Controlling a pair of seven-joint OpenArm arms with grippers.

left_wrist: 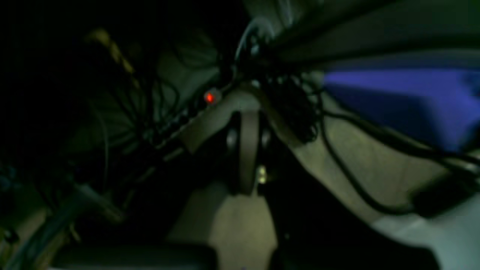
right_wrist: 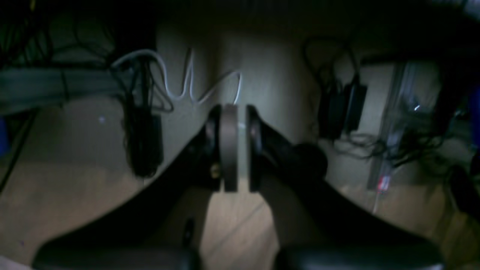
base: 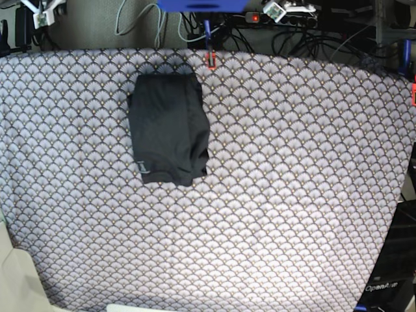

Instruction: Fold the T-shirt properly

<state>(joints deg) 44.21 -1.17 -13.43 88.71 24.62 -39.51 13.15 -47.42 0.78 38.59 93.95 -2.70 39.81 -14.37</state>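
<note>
The T-shirt [base: 169, 129] lies folded into a compact dark rectangle in the upper left part of the base view, on the grey fan-patterned tablecloth [base: 279, 195] that covers the surface; its top edge sits near the cloth's far border, just below and to the left of a small red clip [base: 210, 60] at that border. The bundle's lower edge is a little uneven, with a bulge at its lower right corner. Parts of both hands show at the top edge of the base view. In the left wrist view the left hand [left_wrist: 248, 150] hangs in a dim spot with its fingers pressed together — nothing between them — over a pale floor [left_wrist: 240, 225], with tangled black cables [left_wrist: 337, 150] and a glowing red light [left_wrist: 209, 98] beyond. In the right wrist view the right hand [right_wrist: 232, 150] is likewise narrowed to a slim gap and holds nothing, pointing down at a wooden floor [right_wrist: 75, 187] — a white cable [right_wrist: 180, 82] and black power bricks [right_wrist: 343, 108] lie past it.
</note>
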